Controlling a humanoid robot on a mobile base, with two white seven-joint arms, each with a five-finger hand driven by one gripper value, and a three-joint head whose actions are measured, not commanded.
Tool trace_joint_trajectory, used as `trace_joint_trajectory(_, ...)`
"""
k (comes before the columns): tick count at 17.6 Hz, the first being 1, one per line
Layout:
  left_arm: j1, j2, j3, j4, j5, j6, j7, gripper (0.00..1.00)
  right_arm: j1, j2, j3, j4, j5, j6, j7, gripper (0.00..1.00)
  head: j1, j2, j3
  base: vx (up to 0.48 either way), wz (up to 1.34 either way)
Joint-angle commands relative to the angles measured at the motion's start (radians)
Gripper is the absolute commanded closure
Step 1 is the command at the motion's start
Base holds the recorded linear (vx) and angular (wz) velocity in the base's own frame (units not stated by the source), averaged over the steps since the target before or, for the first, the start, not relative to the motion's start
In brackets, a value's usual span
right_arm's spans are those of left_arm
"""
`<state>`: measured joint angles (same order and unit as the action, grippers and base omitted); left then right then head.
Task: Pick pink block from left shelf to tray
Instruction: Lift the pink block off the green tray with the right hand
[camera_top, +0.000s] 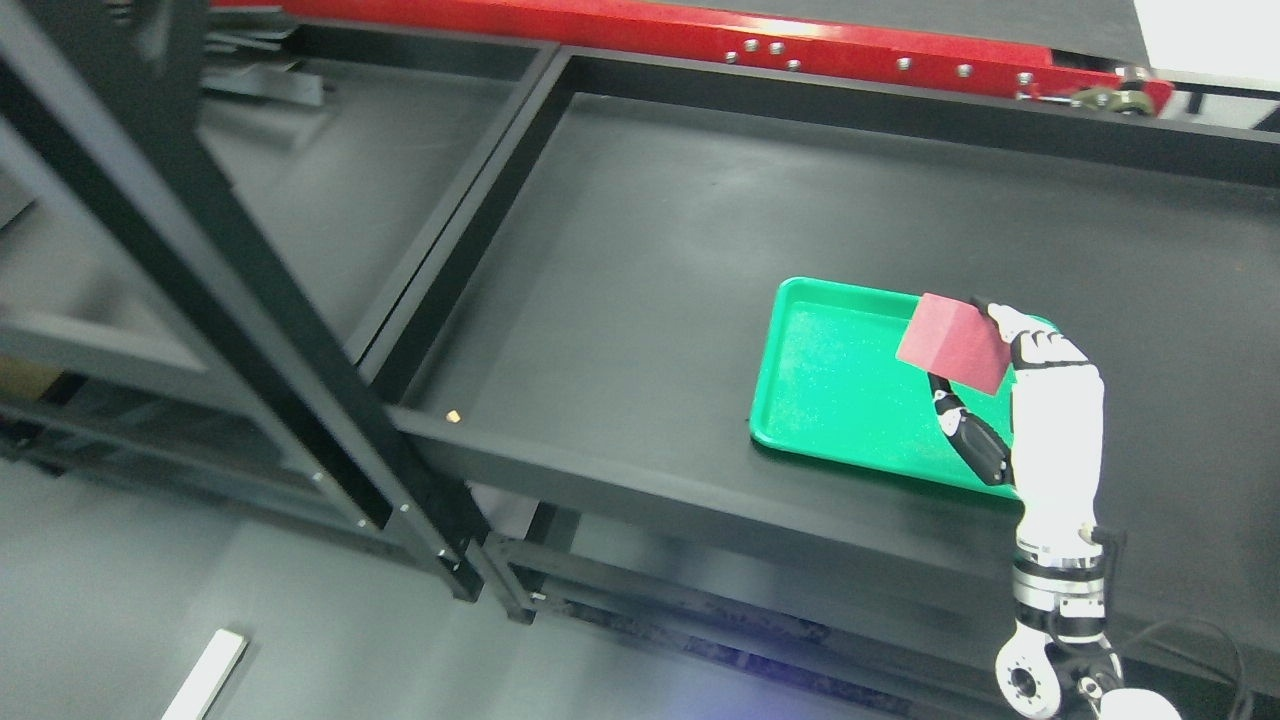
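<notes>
Black shelving unit (640, 250) fills most of the head view, with a dark flat deck bounded by raised black rails; a diagonal black upright (215, 270) crosses the left foreground. A red beam (700, 40) with a row of bolts runs along the far top edge. On the right deck lies a green tray (830, 390), flat, its near right corner hidden behind the arm. The right hand (1010, 390) comes up from the lower right corner — white forearm, black-jointed wrist — and stands above the tray's right side. Its fingers are closed on the pink block (955, 342): white fingertips (1000, 320) press the block's right edge, a dark thumb reaches up beneath it. The block is tilted and sits over the tray's upper right portion; contact with the tray floor cannot be determined. A small tan speck (453, 415) rests on the deck near the front rail — well apart from the tray. A white strip (205, 672) lies on the grey floor, lower left.
</notes>
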<state>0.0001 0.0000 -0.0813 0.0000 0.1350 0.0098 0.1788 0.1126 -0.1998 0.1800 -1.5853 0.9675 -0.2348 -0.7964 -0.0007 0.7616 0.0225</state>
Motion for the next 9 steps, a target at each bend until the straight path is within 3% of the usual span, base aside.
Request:
trace_joint_trajectory(1, -0.029, 0.017, 0.000, -0.017, 0.000, -0.001, 0.001, 0.00, 0.024, 0.008, -0.014, -0.031, -0.001, -0.009, -0.021, 0.96, 0.0000, 0.000, 0.000, -0.182, 0.39)
trace_joint_trajectory(9, -0.029, 0.017, 0.000, -0.017, 0.000, -0.001, 0.001, 0.00, 0.022, 0.010, -0.005, -0.031, 0.000, -0.009, -0.009, 0.96, 0.0000, 0.000, 0.000, -0.186, 0.39)
